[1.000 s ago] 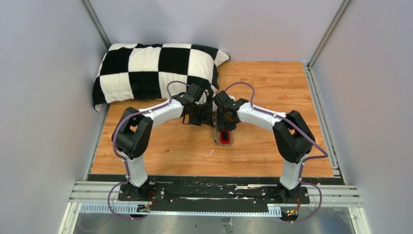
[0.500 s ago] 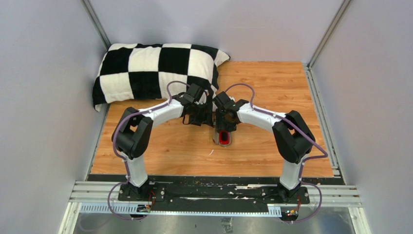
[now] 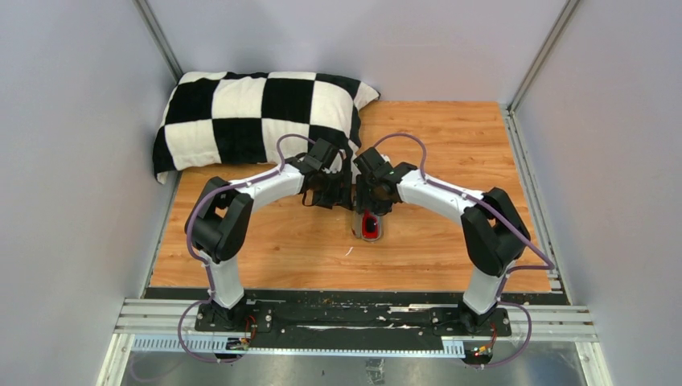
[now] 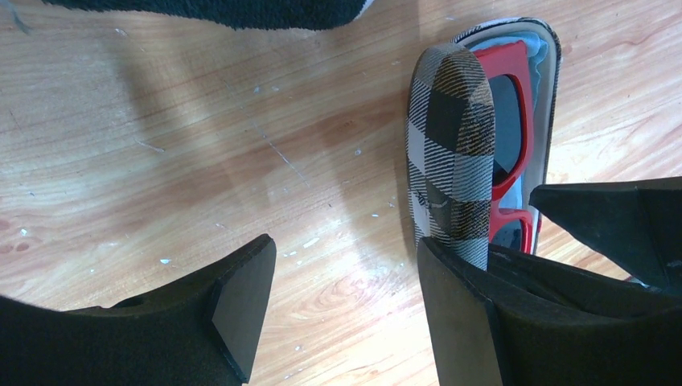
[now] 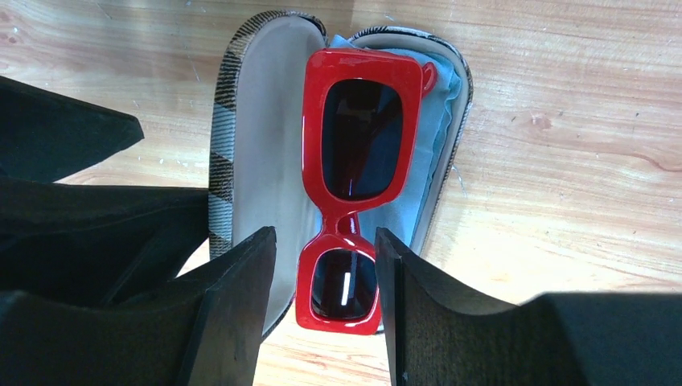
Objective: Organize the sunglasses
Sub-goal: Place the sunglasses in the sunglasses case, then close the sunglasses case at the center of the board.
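Red sunglasses (image 5: 354, 145) lie front-up inside an open grey plaid case (image 5: 257, 121). They rest on a light blue cloth (image 5: 430, 161) in its lower shell, on a wooden table (image 4: 161, 145). My right gripper (image 5: 324, 237) hangs directly over them, its two fingers spread to either side of the frame near the bridge. A thin strip of lining shows beside one finger, so I judge nothing is pinched. My left gripper (image 4: 346, 241) is spread wide over bare wood, gripping nothing. One of its fingers is just beside the middle of the upright lid (image 4: 450, 137) (touching or not, I cannot tell).

The glasses look light, rigid and glossy, so likely slippery under hard pads, and the lenses would scratch or smudge. I would hold the frame across the bridge, never on the lenses.

The right wrist view shows the whole frame and the cloth. The left wrist view shows the lid's plaid outside, which hides half the glasses. The overhead view shows both arms meeting at mid-table with a checked pillow (image 3: 257, 104) behind, but the glasses only as a red speck.
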Controlling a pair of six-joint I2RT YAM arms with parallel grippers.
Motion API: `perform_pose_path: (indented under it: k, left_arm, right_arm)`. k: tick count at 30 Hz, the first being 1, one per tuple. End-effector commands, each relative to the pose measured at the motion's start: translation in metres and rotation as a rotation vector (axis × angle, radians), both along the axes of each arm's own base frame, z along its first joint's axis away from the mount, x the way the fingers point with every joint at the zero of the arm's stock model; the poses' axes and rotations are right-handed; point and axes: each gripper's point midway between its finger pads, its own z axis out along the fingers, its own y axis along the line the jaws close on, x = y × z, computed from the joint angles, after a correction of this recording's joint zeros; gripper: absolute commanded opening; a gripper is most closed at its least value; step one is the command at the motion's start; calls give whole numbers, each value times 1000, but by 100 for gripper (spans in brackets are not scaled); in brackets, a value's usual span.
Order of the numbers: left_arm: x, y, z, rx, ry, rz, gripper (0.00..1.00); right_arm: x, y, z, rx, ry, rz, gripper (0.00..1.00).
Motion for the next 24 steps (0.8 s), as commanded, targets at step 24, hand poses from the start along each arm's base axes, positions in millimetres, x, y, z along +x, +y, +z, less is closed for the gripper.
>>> perform_pose_path:
  k: [24]
  left_arm:
    - [-12,-6,28,-21,-40,-31,70]
  right_arm:
    - [-1,-50,-8,239,-18,-132,33]
